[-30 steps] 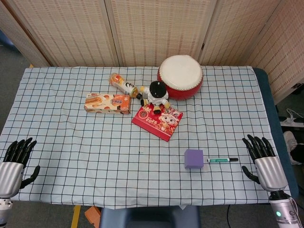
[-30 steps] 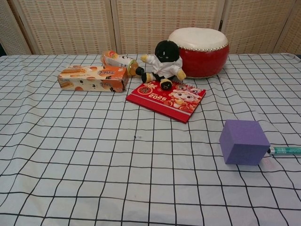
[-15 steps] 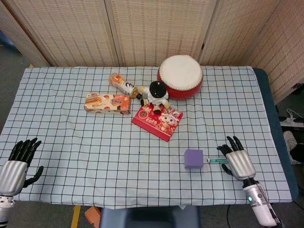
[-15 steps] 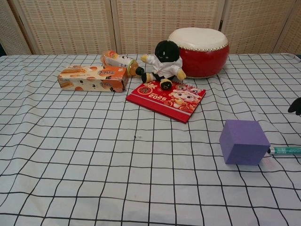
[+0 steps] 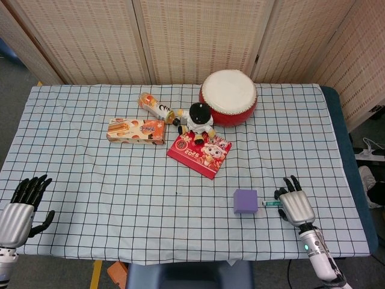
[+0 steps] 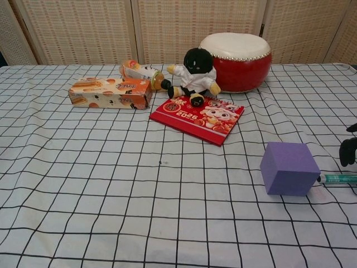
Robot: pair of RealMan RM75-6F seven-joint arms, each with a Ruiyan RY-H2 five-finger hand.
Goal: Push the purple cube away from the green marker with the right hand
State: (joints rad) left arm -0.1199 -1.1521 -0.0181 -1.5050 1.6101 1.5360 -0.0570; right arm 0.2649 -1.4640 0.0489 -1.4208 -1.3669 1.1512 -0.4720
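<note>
one big table (image 5: 72,156) with a black-and-white checked cloth takes up most of the room, folding screens (image 5: 198,36) behind it. biggest thing on it is the red drum (image 5: 228,96) at the far side, then a red 2026 booklet (image 5: 199,154) lying flat with a little black-headed plush doll (image 5: 198,120) sitting at its far edge, just in front of the drum. left of those is an orange snack box (image 5: 136,130) and a small bottle (image 5: 156,107) on its side behind it.

near the front right sits the purple cube (image 5: 245,201), flat on the cloth, with the green marker (image 5: 272,203) lying just beside its right face. right hand (image 5: 294,205) is over the marker's far end, fingers partly curled, grasping nothing, close to the cube but i can't tell if it's touching. left hand (image 5: 19,205) is down at the front left corner, fingers loosely apart, also holding nothing, well away from everything.
</note>
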